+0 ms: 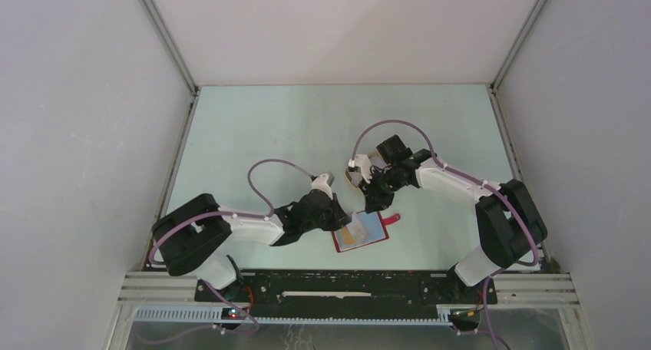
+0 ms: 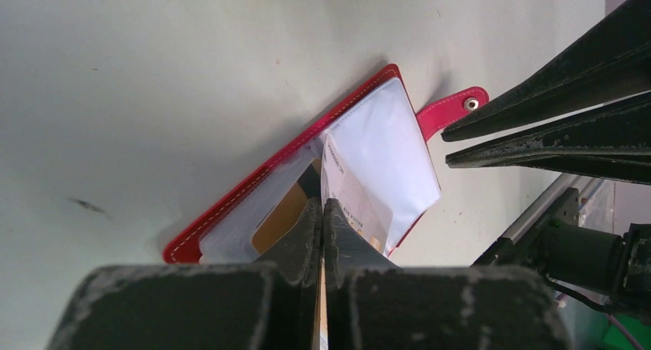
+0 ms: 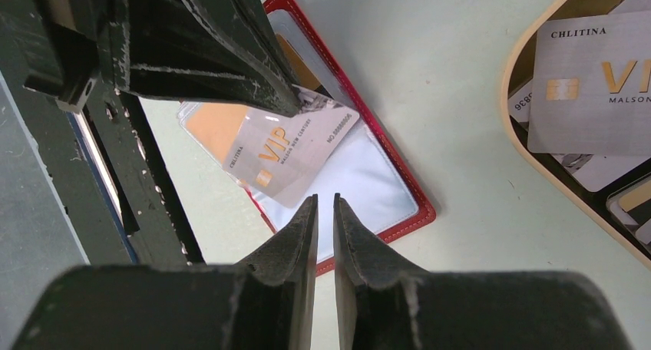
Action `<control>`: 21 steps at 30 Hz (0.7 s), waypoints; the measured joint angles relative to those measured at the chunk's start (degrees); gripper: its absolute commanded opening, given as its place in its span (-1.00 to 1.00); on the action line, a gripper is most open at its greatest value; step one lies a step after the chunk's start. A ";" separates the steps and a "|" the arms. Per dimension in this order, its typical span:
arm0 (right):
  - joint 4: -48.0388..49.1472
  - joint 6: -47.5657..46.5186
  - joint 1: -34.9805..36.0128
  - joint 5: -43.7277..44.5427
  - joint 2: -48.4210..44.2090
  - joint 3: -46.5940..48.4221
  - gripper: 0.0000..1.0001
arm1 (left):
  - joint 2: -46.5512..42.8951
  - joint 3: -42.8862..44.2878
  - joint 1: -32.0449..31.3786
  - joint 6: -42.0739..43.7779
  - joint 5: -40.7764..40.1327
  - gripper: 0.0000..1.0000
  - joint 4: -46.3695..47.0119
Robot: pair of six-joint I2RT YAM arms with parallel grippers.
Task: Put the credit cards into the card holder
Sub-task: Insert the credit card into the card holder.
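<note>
The card holder (image 1: 374,241), a red wallet, lies open on the table with clear sleeves showing; it also shows in the left wrist view (image 2: 253,183) and the right wrist view (image 3: 413,202). My left gripper (image 1: 347,220) is shut on a whitish-grey VIP credit card (image 3: 295,152), held tilted with its lower end against the wallet's inner sleeves (image 2: 353,204). An orange-tan card (image 2: 280,216) sits in a sleeve. My right gripper (image 3: 324,202) hovers just above the wallet's right half, jaws almost together, nothing between them. More credit cards (image 3: 591,89) lie in the tray.
A beige oval tray (image 3: 516,127) holding several cards stands just behind the wallet, partly under my right arm (image 1: 354,179). The wallet's snap tab (image 2: 454,110) sticks out toward the right gripper's fingers (image 2: 553,108). Grey walls enclose the table.
</note>
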 measured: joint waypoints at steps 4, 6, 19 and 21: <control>-0.31 -0.17 0.00 0.00 0.07 0.00 -0.59 | 1.51 0.87 -0.33 -0.59 1.33 -1.00 0.50; -0.42 -0.42 0.00 0.02 0.37 0.00 -0.59 | 1.97 1.09 -0.35 -0.96 2.01 -1.00 0.70; -2.05 -1.79 0.11 3.41 4.70 0.00 -0.59 | 2.84 3.78 -0.31 -2.45 3.91 -1.00 -3.61; -2.16 -1.90 0.37 4.15 5.11 0.00 -0.59 | 2.93 4.02 -0.17 -2.67 4.28 -1.00 -4.04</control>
